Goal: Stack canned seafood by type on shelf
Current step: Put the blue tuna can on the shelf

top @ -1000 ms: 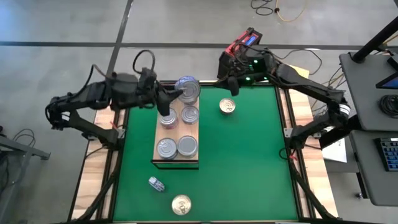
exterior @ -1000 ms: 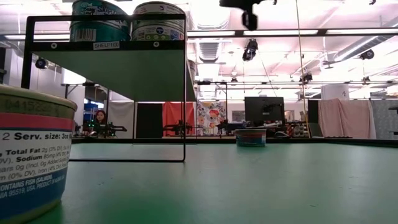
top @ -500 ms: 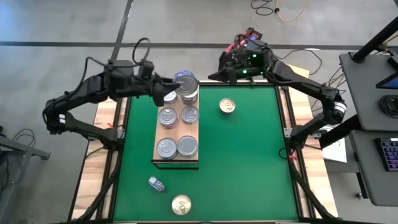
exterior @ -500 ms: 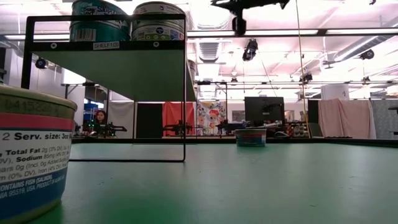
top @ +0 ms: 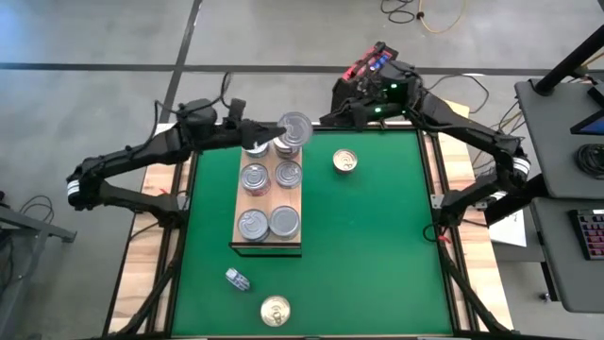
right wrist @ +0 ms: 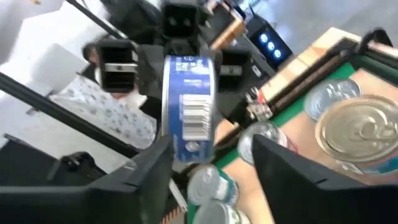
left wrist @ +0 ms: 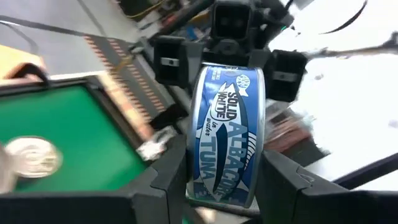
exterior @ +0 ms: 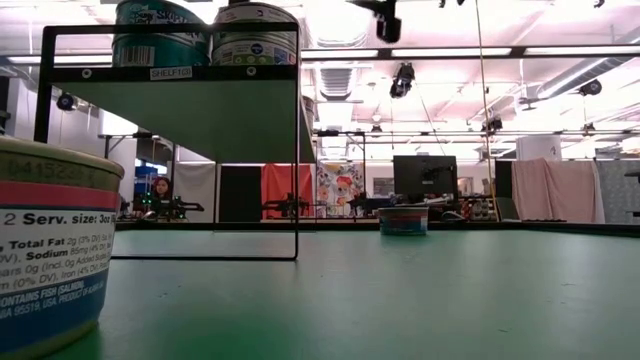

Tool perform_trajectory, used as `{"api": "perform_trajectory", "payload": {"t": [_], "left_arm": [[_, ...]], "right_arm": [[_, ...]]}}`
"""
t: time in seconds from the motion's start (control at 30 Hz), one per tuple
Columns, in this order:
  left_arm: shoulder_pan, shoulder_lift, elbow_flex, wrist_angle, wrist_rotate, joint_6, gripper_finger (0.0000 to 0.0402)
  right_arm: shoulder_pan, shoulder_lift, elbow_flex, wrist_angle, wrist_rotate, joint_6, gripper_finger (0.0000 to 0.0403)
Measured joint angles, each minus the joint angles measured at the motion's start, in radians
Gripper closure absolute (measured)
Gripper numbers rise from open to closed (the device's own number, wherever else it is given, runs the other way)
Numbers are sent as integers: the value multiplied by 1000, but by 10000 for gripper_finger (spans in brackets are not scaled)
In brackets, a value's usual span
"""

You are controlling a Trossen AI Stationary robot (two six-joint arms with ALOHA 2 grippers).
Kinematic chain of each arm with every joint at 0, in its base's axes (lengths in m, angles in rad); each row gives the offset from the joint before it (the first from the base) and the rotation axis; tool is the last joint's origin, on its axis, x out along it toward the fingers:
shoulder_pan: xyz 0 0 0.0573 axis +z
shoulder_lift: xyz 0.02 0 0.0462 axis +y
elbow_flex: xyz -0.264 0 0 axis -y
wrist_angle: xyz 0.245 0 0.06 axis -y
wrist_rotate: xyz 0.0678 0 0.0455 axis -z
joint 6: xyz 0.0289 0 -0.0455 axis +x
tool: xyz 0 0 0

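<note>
Handing off tuna can (top: 294,129) above shelf (top: 268,247): left gripper (top: 274,131) clamps it, right gripper (top: 332,117) jaws spread apart, empty. Keep can level, lower onto matching stack.

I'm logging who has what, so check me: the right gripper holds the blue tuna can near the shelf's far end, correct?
No. The left gripper holds the blue tuna can near the shelf's far end; the left wrist view shows its fingers clamping it.

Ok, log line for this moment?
left gripper: shut on tuna can, above shelf far end | right gripper: open, facing can
</note>
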Motion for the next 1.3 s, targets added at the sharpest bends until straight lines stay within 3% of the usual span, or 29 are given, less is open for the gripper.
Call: {"api": "perform_trajectory", "payload": {"t": [0.27, 0.57, 1.03, 1.3], "left_arm": [[14, -20, -69, 82, -3, -120, 275], [15, 15, -71, 104, 16, -135, 275], [16, 29, -70, 117, 14, -118, 275], [18, 29, -70, 117, -2, -110, 273]], "right_arm": [[25, -11, 0, 2, 58, 57, 99], [48, 14, 0, 4, 83, 54, 67], [61, 66, 0, 75, 84, 57, 109], [62, 68, 0, 80, 77, 57, 184]]}}
